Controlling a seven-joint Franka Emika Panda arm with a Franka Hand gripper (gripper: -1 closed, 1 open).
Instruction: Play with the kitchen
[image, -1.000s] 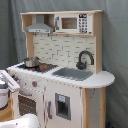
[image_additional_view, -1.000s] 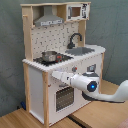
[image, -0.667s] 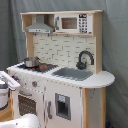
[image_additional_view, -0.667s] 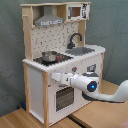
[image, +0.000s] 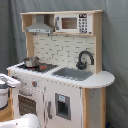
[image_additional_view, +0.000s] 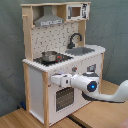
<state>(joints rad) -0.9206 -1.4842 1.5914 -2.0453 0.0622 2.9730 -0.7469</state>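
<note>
Kitchen (image_additional_view: 60, 60) stands upright on a wooden floor (image_additional_view: 20, 119) in front of a grey curtain (image: 114, 45), visible in both exterior views. I note a white body with light-wood side panels, a grey hood (image: 41, 26) and a microwave (image: 75, 23) on the top shelf, and a tiled back panel below them. A small metal pot (image_additional_view: 49, 56) sits on the stovetop (image: 36, 66). Beside it lies the grey sink (image: 73, 73), with the black faucet (image: 85, 59) arching over its rear edge.

From the second exterior view I see the arm (image_additional_view: 107, 94) reaching in from the second exterior view's right, level with the front panel. Its white wrist ends at the gripper (image_additional_view: 54, 80), which is at the knob row just above the oven door (image_additional_view: 62, 97). The jaws are closed, but I cannot tell whether they touch a knob. In the first exterior view the gripper (image: 7, 81) appears at the first exterior view's left edge, next to the kitchen's front corner.
</note>
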